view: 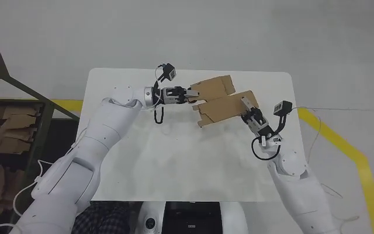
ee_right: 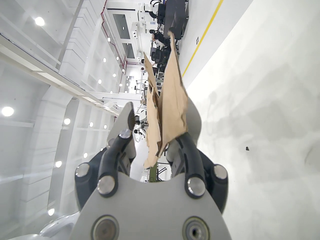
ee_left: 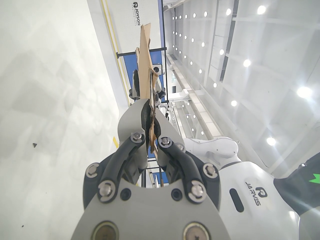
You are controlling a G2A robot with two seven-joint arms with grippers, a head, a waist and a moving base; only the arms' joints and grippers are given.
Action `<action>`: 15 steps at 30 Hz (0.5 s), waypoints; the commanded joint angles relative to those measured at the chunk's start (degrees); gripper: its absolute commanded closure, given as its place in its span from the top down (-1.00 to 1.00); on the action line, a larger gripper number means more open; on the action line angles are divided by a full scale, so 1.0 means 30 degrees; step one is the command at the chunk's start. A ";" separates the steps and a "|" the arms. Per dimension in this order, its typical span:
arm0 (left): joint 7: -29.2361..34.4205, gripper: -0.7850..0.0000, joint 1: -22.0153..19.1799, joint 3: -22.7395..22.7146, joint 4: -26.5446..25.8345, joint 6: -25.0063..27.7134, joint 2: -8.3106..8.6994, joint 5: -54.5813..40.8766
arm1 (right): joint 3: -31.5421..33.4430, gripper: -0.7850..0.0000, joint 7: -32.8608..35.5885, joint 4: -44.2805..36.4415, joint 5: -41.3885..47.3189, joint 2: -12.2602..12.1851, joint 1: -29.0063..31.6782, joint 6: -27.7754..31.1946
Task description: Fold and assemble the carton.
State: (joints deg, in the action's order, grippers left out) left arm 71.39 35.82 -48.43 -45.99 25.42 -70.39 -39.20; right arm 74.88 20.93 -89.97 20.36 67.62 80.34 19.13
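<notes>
The flattened brown carton (view: 225, 99) is held over the far half of the white surface (view: 175, 164), between the two arms, its panels stepped so that one end sits farther back than the other. Its underside does not touch the surface.

The left claw (view: 188, 93) comes in from the robot's left and is clamped on the carton's left edge. In the left wrist view the two dark pads of this claw (ee_left: 150, 111) are pressed together on the creased cardboard (ee_left: 145, 71), which runs edge-on away from the camera.

The right claw (view: 248, 111) is at the carton's opposite end. Seen from its own wrist, this claw (ee_right: 160, 111) stands apart, with the carton (ee_right: 172, 96) reaching in between the fingers: the cardboard lies against one finger, while the other finger (ee_right: 128, 118) is clear of it (a plain gap shows there).

A yellow line (view: 327, 131) crosses the floor beyond the surface's right side.
</notes>
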 commanded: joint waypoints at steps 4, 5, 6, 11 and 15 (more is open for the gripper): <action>0.1664 -1.00 -0.0195 -0.0326 0.0635 0.0622 0.0005 -0.0304 | 0.0727 1.00 0.2153 0.0610 0.1010 -0.0127 -0.0276 0.0242; 0.1921 -1.00 -0.0190 -0.0415 0.0640 0.0571 -0.0007 -0.0594 | 0.0861 1.00 0.2760 0.0825 0.1507 -0.0150 -0.0381 0.0167; 0.2063 -1.00 -0.0179 -0.0510 0.0624 0.0429 -0.0001 -0.0807 | 0.1013 1.00 0.3331 0.1077 0.1710 -0.0187 -0.0524 0.0095; 0.2423 -1.00 -0.0016 -0.1045 0.0135 0.0071 0.0181 -0.1115 | 0.1352 1.00 0.6367 0.2493 0.2984 -0.0307 -0.1416 -0.0458; 0.2675 -1.00 0.0178 -0.1356 -0.0233 -0.0181 0.0337 -0.1046 | 0.1271 1.00 0.9359 0.3575 0.3781 -0.0376 -0.2271 -0.0411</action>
State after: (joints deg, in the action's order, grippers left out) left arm 79.27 36.23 -52.36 -46.48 25.03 -69.47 -42.52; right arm 78.81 46.80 -79.86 31.18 66.50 74.05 17.54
